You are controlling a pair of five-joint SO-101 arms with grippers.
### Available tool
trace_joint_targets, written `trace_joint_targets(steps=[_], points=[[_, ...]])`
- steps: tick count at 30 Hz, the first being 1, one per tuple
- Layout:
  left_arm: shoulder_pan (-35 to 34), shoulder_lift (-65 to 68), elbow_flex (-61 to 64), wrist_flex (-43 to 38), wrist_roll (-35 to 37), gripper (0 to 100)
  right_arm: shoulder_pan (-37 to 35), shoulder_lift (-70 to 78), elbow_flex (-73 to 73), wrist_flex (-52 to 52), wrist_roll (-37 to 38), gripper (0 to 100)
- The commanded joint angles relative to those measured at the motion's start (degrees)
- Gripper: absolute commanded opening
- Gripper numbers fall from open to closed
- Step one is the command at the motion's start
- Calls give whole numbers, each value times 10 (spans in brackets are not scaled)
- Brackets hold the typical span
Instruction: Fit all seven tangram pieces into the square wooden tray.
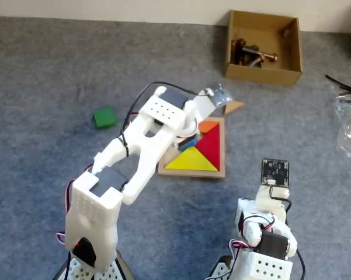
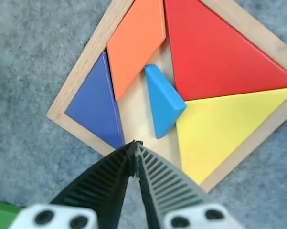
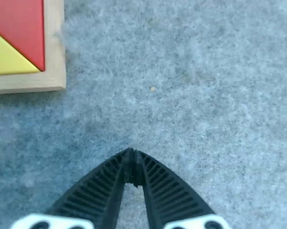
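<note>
Progress, by my count: 4 of 7 pcs seated, a 5th only half in. The tray [image 2: 84, 67] holds the big red triangle [image 2: 215, 47] and the big yellow triangle [image 2: 219, 129] flush against each other; the orange parallelogram [image 2: 136, 43] lies along 1 rim; the dark blue triangle [image 2: 95, 105] fills the corner next to it. The light blue triangle [image 2: 163, 102] is inside the tray too, but askew in the bare gap at the middle, touching red and yellow and squared to nothing; I'd call it not yet fitted.

A green block [image 1: 104, 117] sits on the carpet well apart from the tray, out on the dark blue corner's side; prob. piece no. 6, not yet fetched. The 7th isn't accounted for; a tan tip [image 1: 235, 107] pokes out just beyond the tray's far corner, can't tell if it's a piece.

Left gripper [image 2: 135, 145] is clenched on nothing, its tips over the tray's rim by the dark blue triangle's point; how high above the tray, can't tell. Right gripper [image 3: 132, 157] is pinched together, also empty, over bare carpet near the tray's red/yellow corner but apart from it.

Hard to make out: in the high view the left arm covers approx. half the tray; the left wrist view cuts off the tray's outer corners; whether the light blue triangle lies flat or is propped on an edge isn't clear.
</note>
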Motion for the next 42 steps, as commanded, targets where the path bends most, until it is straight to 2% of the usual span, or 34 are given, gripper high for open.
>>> trace_joint_targets(steps=[1, 6, 18, 29, 42], points=[[-8, -44, -26, 17, -2, 5, 6, -6, 63, -17, -4, 9], [-9, -45, -29, 51, -2, 5, 6, -6, 63, -17, -4, 9], [-9, -55, -33, 76, 0, 5, 6, -6, 63, -17, -4, 9], [-8, -165, 51, 72, 29, 5, 6, -6, 63, -17, -4, 9], [-45, -174, 68, 73, 32, 5, 6, -6, 63, -17, -4, 9]])
